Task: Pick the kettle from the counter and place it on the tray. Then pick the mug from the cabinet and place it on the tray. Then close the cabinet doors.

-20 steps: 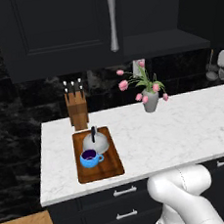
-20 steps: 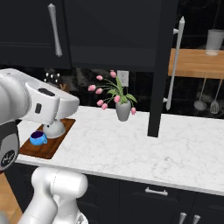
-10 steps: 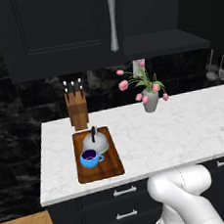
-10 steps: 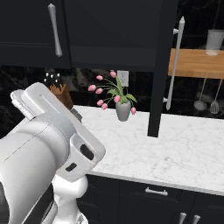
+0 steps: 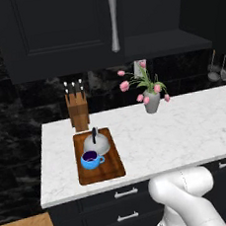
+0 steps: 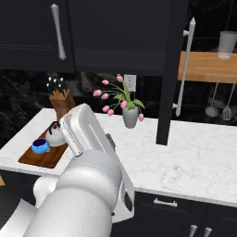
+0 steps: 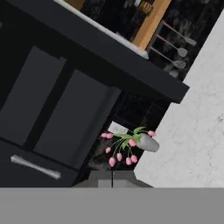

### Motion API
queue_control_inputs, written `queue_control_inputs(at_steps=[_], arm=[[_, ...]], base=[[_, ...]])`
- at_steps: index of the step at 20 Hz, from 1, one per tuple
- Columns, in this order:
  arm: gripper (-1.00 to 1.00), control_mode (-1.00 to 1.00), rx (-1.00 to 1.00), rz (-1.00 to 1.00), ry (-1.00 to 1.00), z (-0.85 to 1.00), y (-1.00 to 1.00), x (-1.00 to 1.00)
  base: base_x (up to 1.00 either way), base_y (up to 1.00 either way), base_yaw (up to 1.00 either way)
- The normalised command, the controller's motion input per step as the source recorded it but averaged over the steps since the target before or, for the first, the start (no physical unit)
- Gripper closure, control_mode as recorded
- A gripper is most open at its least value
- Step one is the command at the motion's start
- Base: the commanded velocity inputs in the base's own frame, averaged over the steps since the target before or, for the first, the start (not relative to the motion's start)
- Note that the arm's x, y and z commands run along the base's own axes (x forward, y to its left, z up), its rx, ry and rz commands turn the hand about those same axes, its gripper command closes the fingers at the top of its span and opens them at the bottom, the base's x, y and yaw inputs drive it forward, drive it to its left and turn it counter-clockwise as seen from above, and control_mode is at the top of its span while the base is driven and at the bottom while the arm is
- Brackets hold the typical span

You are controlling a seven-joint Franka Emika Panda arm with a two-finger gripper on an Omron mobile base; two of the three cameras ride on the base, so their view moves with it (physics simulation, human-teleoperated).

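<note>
The tray (image 5: pixel 101 173) lies near the counter (image 5: pixel 186 131) front-left edge, at about 9 o'clock from the vase (image 5: pixel 152 101). On it stand the kettle (image 5: pixel 96 144) and, touching it at 6 o'clock, the mug (image 5: pixel 91 160). To the right much bare marble is free. One cabinet door (image 6: pixel 173 69) stands open edge-on. The hand's opening I cannot tell.

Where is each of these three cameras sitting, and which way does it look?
Left base view: behind the arm to its left, looking down over the counter at the tray with kettle and mug; the white arm rises at lower right.
Right base view: behind to the right, facing the same counter; the arm bulks large at lower left, beside an open cabinet door.
Hand view: on the hand, rolled sideways, facing the cabinet.
All three share the vase of pink tulips.
</note>
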Motion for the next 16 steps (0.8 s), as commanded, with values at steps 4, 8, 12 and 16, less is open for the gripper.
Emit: queue_control_inputs(at_steps=[4,8,12,16], arm=[[1.0,-1.0,0.12,-0.07,-0.06,-0.48,-0.39,0.28],[1.0,-1.0,0.19,-0.07,-0.14,-0.33,-0.63,0.43],[1.0,-1.0,0.25,-0.06,-0.12,-0.11,-0.72,0.53],[1.0,-1.0,0.19,-0.05,-0.03,-0.18,-0.55,0.68]], base=[[0.0,0.0,0.0],[0.0,0.0,0.0],[0.0,0.0,0.0],[0.0,0.0,0.0]])
